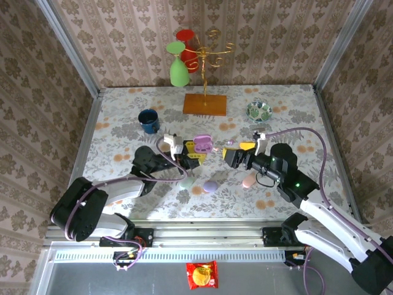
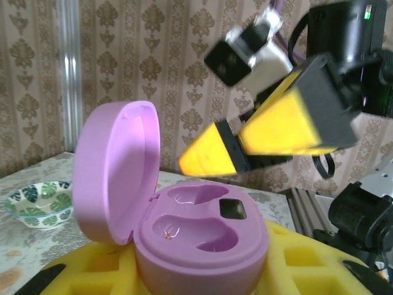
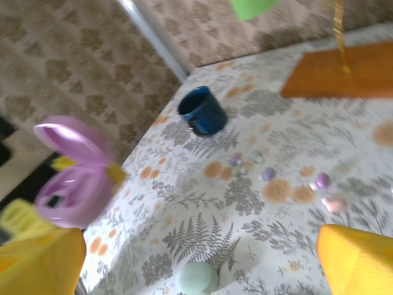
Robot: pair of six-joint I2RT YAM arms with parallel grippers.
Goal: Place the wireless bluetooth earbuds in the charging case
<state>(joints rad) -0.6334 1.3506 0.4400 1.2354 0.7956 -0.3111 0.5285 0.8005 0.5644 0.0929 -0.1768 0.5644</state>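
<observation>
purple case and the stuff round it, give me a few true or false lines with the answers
1. The case has its lid open. True.
2. The left gripper is open beside the case. False: it is shut on the case.
3. Loose earbuds lie on the table. True.
4. Each well of the case holds an earbud. False: no earbud sits in either.
5. The right gripper is open and holds nothing. True.
6. The cup lies on its side. False: it stands upright.
</observation>
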